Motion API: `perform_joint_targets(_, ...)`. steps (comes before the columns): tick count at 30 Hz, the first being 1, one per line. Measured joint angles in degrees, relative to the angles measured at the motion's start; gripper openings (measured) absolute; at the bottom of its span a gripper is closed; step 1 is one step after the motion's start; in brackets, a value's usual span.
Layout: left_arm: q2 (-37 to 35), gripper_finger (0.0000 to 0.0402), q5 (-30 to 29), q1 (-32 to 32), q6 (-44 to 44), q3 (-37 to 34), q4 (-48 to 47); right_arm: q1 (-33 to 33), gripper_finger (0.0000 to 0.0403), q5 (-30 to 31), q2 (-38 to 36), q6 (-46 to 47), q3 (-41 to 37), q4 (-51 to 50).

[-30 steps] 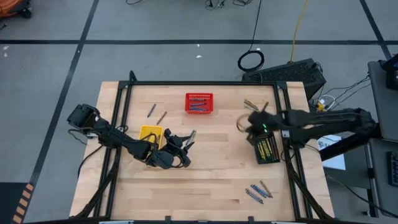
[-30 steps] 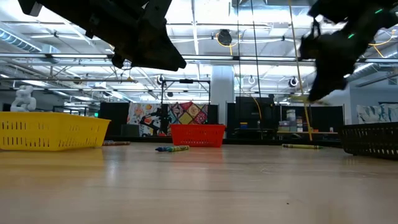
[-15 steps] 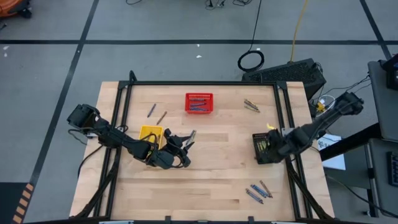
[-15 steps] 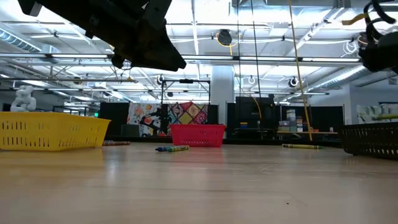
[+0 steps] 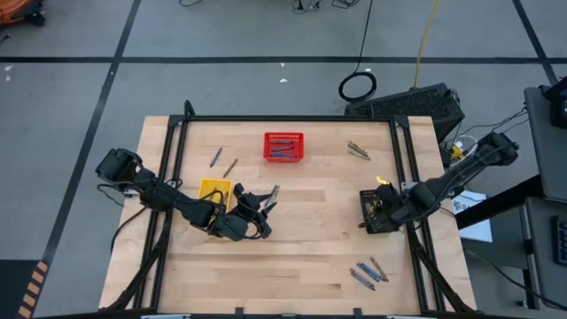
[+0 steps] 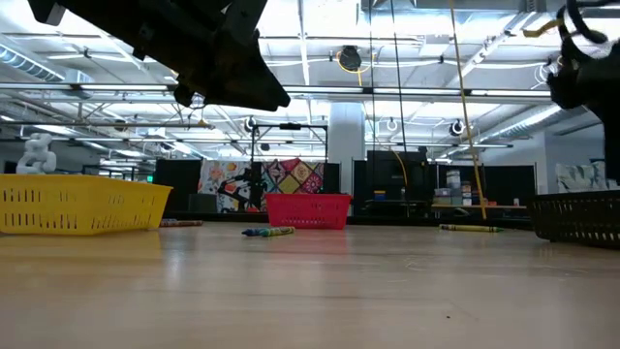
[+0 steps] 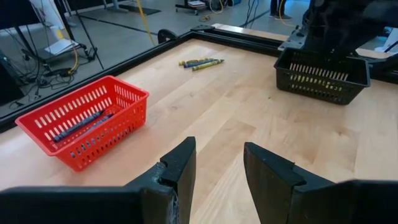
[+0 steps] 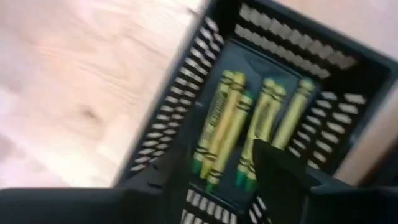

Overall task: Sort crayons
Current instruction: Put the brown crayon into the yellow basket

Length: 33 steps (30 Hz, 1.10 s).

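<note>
Yellow-green crayons (image 8: 230, 130) lie in the black mesh basket (image 5: 376, 211) at the table's right. My right gripper (image 8: 217, 180) hangs open just above it, pointing steeply down, nothing between its fingers. Blue crayons (image 7: 78, 123) lie in the red basket (image 5: 283, 146) at the far middle. Loose crayons rest on the wood at the far right (image 5: 358, 151), the near right (image 5: 367, 271) and the far left (image 5: 221, 162). My left gripper (image 7: 217, 168) waits open above the table beside the yellow basket (image 5: 214, 190), holding nothing.
A black metal frame (image 5: 283, 119) runs along the table's far edge and sides. Bare wood lies between the baskets and across the table's near middle. Cables and a dark case (image 5: 416, 102) sit on the floor beyond the far right corner.
My right gripper has swung from the far right part of the table toward the near and right edges, ending over the black basket, and its wrist has rolled and tipped further down. My left arm has kept still.
</note>
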Motion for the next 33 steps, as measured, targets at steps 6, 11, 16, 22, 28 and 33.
perform_joint_targets(6,0.0,0.0139,0.4,0.0,0.0,0.0,-0.02,-0.53,0.0192,0.68,-0.5,-21.01,4.52,22.72)
perform_joint_targets(11,0.0,0.0139,0.43,0.0,0.0,0.0,-0.02,0.84,0.0186,0.7,3.73,-54.33,4.83,48.67)
perform_joint_targets(16,0.0,0.0139,0.79,0.0,-0.1,0.0,-0.02,2.53,0.0177,-1.14,12.97,-60.14,4.83,55.89)
perform_joint_targets(22,0.0,0.0139,2.7,0.0,-0.13,0.0,0.49,4.07,0.0175,-7.27,22.99,-55.04,12.87,41.3)
perform_joint_targets(28,0.0,0.0139,2.79,0.0,-0.13,0.02,1.42,7.63,0.0171,-13.07,30.57,-39.85,26.82,15.67)
perform_joint_targets(33,0.0,0.0139,2.79,0.0,-0.15,0.02,1.42,13.55,0.0171,-18.23,33.11,-22.93,28.18,10.59)
